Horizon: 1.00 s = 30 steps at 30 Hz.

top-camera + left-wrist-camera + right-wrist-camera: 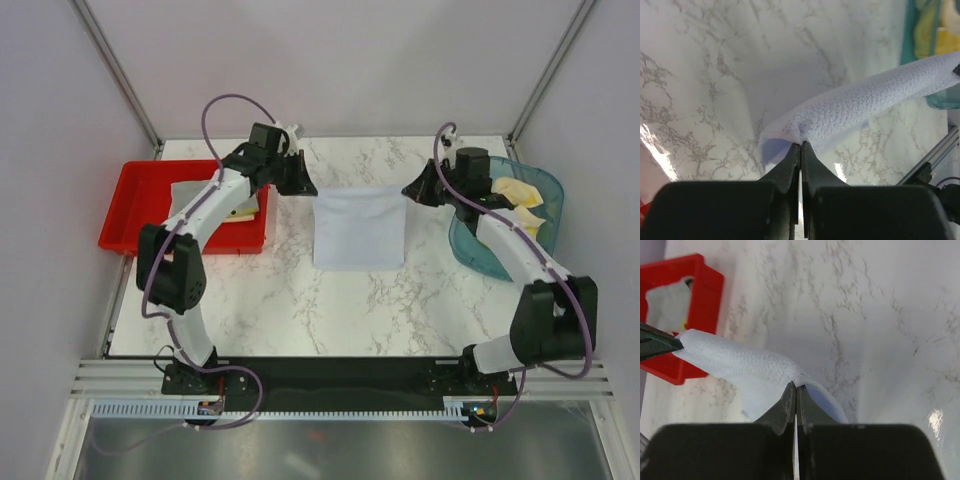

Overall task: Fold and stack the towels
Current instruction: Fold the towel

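A white towel point(359, 226) is spread on the marble table, its far edge lifted between both arms. My left gripper point(304, 187) is shut on the towel's far left corner point(790, 131). My right gripper point(409, 190) is shut on its far right corner point(790, 377). In each wrist view the towel's edge runs taut across to the other gripper. A folded grey towel point(208, 200) with yellow marks lies in the red tray point(140, 205). Pale yellow towels point(520, 195) lie crumpled in the teal basket point(545, 225).
The red tray stands at the table's left edge and the teal basket at its right edge. White walls and metal posts enclose the back and sides. The arm bases are bolted at the near edge.
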Available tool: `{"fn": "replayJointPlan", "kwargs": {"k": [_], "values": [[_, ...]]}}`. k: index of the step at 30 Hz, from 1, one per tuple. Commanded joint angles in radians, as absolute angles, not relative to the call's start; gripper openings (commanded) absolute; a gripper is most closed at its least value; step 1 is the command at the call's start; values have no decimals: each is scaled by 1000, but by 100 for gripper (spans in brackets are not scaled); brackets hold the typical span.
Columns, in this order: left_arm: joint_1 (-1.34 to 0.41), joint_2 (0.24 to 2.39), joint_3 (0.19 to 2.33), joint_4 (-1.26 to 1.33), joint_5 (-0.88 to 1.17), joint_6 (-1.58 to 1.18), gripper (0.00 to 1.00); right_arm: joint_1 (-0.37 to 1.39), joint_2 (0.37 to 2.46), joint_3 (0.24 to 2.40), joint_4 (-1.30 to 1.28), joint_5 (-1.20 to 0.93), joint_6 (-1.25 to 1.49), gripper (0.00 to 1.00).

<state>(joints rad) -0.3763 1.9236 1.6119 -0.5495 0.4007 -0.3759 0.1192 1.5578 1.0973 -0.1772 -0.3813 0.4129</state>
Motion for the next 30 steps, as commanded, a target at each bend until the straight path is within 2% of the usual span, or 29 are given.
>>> {"fn": "replayJointPlan", "kwargs": {"k": [1,10,20,24,29,30], "values": [[-385,1715,1579,-482,466,-315,2,114,1356,1077,-190,-334,391,0],[-478,1332,1330,-364,492,-284,2,117,927,980,-268,-359,408,0],[-637,1026,1111,-376,322,-360,2,115,600,832,-365,-431,518,0],[-637,1104,1046,-330,241,-342,2,115,630,706,-255,-425,567,0],[-617,1319,1023,-235,190,-316,2,117,868,549,76,-390,603,0],[-603,1421,1031,-220,201,-314,2,117,921,537,119,-368,598,0]]}}
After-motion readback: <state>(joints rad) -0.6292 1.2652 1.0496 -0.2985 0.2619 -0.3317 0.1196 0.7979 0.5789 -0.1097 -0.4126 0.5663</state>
